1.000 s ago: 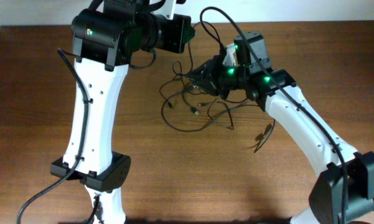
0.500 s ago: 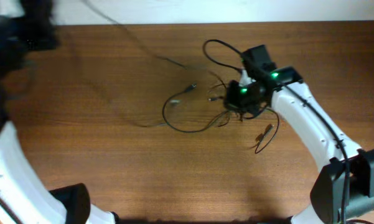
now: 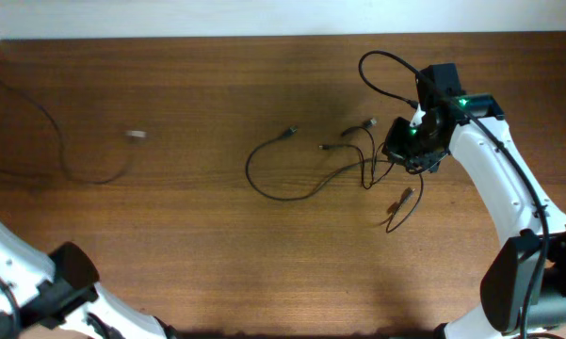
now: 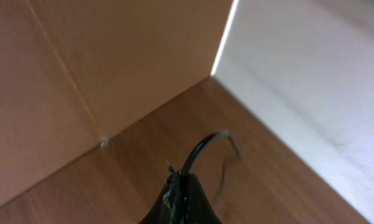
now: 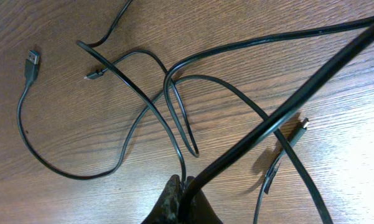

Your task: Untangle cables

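The cables lie spread out on the wooden table. One loose loop [image 3: 264,182] with small plugs [image 3: 290,132] runs towards my right gripper [image 3: 407,155], which is shut on a thin black strand. In the right wrist view the jaws [image 5: 184,190] pinch that strand, and loops [image 5: 137,118] and a USB plug [image 5: 31,59] lie beyond. A separate cable [image 3: 85,174] lies blurred at the far left. My left gripper is outside the overhead view. In the left wrist view its jaws [image 4: 179,193] are shut on a thin black cable [image 4: 202,146].
The held black cable [image 5: 286,112] crosses the right wrist view in front of the strands. The left arm's lower link [image 3: 61,282] is at the bottom left. A white wall [image 4: 311,74] borders the table's far edge, and a wooden side panel [image 4: 99,56] stands at the corner.
The left arm swung off to the far left, drawing one cable out of the bundle. The right gripper moved right with its strand. The remaining cables have spread apart.
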Controlling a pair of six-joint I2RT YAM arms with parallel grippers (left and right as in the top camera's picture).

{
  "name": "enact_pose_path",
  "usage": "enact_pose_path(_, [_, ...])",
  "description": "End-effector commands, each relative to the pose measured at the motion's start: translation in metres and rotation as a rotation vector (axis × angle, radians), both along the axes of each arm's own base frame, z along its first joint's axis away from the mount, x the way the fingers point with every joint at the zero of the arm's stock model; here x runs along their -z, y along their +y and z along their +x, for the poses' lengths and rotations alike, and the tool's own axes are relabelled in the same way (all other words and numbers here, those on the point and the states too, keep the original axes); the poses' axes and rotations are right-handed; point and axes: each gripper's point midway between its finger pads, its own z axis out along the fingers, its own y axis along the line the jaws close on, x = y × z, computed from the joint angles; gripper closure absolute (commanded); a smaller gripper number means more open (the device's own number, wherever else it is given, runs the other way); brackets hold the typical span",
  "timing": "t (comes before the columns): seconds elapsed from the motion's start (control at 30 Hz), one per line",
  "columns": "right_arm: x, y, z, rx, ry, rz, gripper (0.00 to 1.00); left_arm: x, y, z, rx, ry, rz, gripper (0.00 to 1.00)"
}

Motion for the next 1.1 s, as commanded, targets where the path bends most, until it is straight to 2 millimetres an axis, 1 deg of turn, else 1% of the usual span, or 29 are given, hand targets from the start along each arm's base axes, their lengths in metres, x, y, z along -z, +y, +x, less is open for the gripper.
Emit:
enact_pose_path(0.0, [0.003,-0.004,-0.002,0.003,0.012,-0.019,0.96,0.031,0.028,0.007,-0.069,0.040,-0.054,1.00])
enact_pose_path(0.03, [0.003,-0.004,-0.003,0.004,0.015,-0.020,0.96,0.035,0.032,0.009,-0.072,0.042,-0.058,1.00])
enact_pose_path(0.13, [0.003,-0.004,-0.003,0.003,0.015,-0.018,0.96,0.038,0.026,0.013,-0.040,0.037,-0.081,1.00])
enact_pose_path(0.17, [0.003,-0.004,-0.003,0.003,0.016,-0.018,0.96,0.041,0.025,0.011,-0.041,0.051,-0.091,1.00])
enact_pose_path(0.2, [0.003,-0.004,-0.004,0.003,0.019,-0.019,0.96,0.053,0.022,0.007,-0.042,0.091,-0.124,0.83])
enact_pose_path(0.23, [0.003,-0.004,-0.004,0.003,0.018,-0.019,0.96,0.071,0.015,0.000,-0.056,0.149,-0.189,0.42])
enact_pose_path(0.27, [0.003,-0.004,-0.004,0.003,0.018,-0.019,0.96,0.084,0.012,-0.004,-0.071,0.181,-0.236,0.18])
enact_pose_path(0.3, [0.003,-0.004,-0.004,0.003,0.018,-0.019,0.96,0.100,0.008,-0.008,-0.092,0.225,-0.295,0.09])
enact_pose_path(0.33, [0.003,-0.004,-0.004,0.003,0.019,-0.019,0.96,0.116,0.007,-0.010,-0.098,0.271,-0.333,0.05])
enact_pose_path(0.37, [0.003,-0.004,-0.004,0.000,0.018,-0.019,0.96,0.124,0.007,-0.010,-0.100,0.294,-0.351,0.01])
enact_pose_path(0.4, [0.003,-0.004,-0.004,-0.014,0.015,-0.018,0.96,0.125,0.006,-0.010,-0.105,0.292,-0.357,0.00])
enact_pose_path(0.53, [0.003,-0.003,-0.005,-0.016,0.019,-0.017,0.96,0.110,0.003,-0.013,-0.118,0.244,-0.347,0.00])
enact_pose_path(0.57, [0.002,0.000,-0.005,-0.025,0.016,-0.001,0.96,0.104,-0.003,-0.010,-0.092,0.220,-0.354,0.00])
enact_pose_path(0.6, [0.000,0.007,-0.003,-0.078,-0.004,0.031,0.96,0.098,-0.012,-0.004,-0.028,0.198,-0.356,0.00])
enact_pose_path(0.63, [-0.006,0.020,-0.001,-0.157,-0.037,0.095,0.96,0.085,-0.037,0.012,0.144,0.165,-0.347,0.00])
enact_pose_path(0.67, [-0.013,0.030,-0.001,-0.213,-0.059,0.146,0.96,0.076,-0.056,0.020,0.250,0.142,-0.341,0.00])
enact_pose_path(0.7, [-0.025,0.042,-0.001,-0.286,-0.098,0.213,0.96,0.063,-0.086,0.030,0.388,0.115,-0.320,0.00])
enact_pose_path(0.73, [-0.039,0.052,-0.002,-0.335,-0.136,0.269,0.96,0.055,-0.109,0.036,0.477,0.107,-0.300,0.00])
enact_pose_path(0.77, [-0.051,0.058,-0.003,-0.357,-0.167,0.301,0.96,0.051,-0.128,0.041,0.548,0.111,-0.282,0.00])
enact_pose_path(0.8, [-0.067,0.061,-0.004,-0.367,-0.202,0.321,0.96,0.049,-0.148,0.045,0.613,0.122,-0.265,0.01])
enact_pose_path(0.83, [-0.086,0.064,-0.006,-0.388,-0.244,0.336,0.96,0.050,-0.173,0.051,0.689,0.142,-0.253,0.01])
enact_pose_path(0.87, [-0.106,0.068,-0.009,-0.421,-0.293,0.363,0.96,0.050,-0.194,0.055,0.755,0.153,-0.245,0.01])
enact_pose_path(0.9, [-0.134,0.074,-0.015,-0.457,-0.360,0.395,0.96,0.050,-0.231,0.061,0.891,0.166,-0.219,0.01])
enact_pose_path(0.93, [-0.151,0.076,-0.019,-0.476,-0.400,0.413,0.96,0.049,-0.254,0.063,0.988,0.172,-0.188,0.01])
enact_pose_path(1.0, [-0.189,0.080,-0.028,-0.507,-0.499,0.433,0.96,0.049,-0.300,0.063,1.155,0.187,-0.141,0.00])
enact_pose_path(1.03, [-0.213,0.080,-0.033,-0.522,-0.565,0.435,0.96,0.050,-0.327,0.060,1.238,0.201,-0.120,0.00])
enact_pose_path(1.07, [-0.226,0.080,-0.035,-0.524,-0.598,0.435,0.96,0.051,-0.341,0.058,1.272,0.207,-0.120,0.00])
